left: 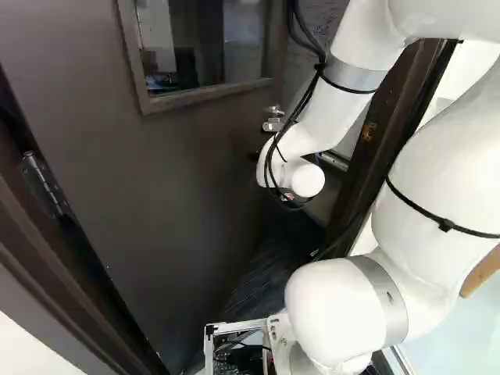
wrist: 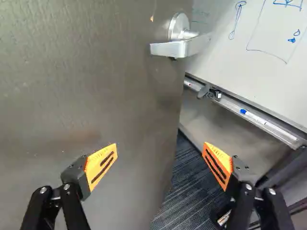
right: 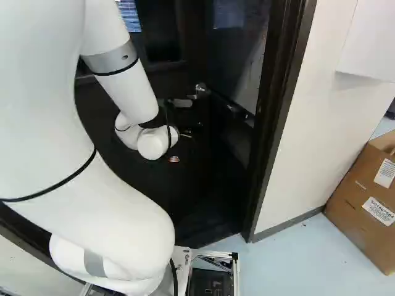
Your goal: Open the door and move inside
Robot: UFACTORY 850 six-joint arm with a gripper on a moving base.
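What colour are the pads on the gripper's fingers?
Orange pads, seen best in the wrist view.

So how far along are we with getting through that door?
Done: the door is ajar, carpet showing past its edge. In hand: the open gripper faces it, holding nothing, the lever handle ungripped. Left: probably pushing it wider, then driving in; the base isn't through the door frame yet.

One white jointed arm [left: 336, 116] is seen; one dark brown door [left: 180, 172] is counted, fitted with one rectangular glass window [left: 207, 39]; one silver metal hinge [left: 47, 183] is shown in the left base view; one silver metal lever handle [wrist: 169, 49] and one white marker with a blue cap [wrist: 254, 116] are counted in the wrist view; two slotted orange finger pads [wrist: 100, 164] are seen there; one brown cardboard box [right: 353, 206] is marked with two white rectangular labels [right: 378, 211].
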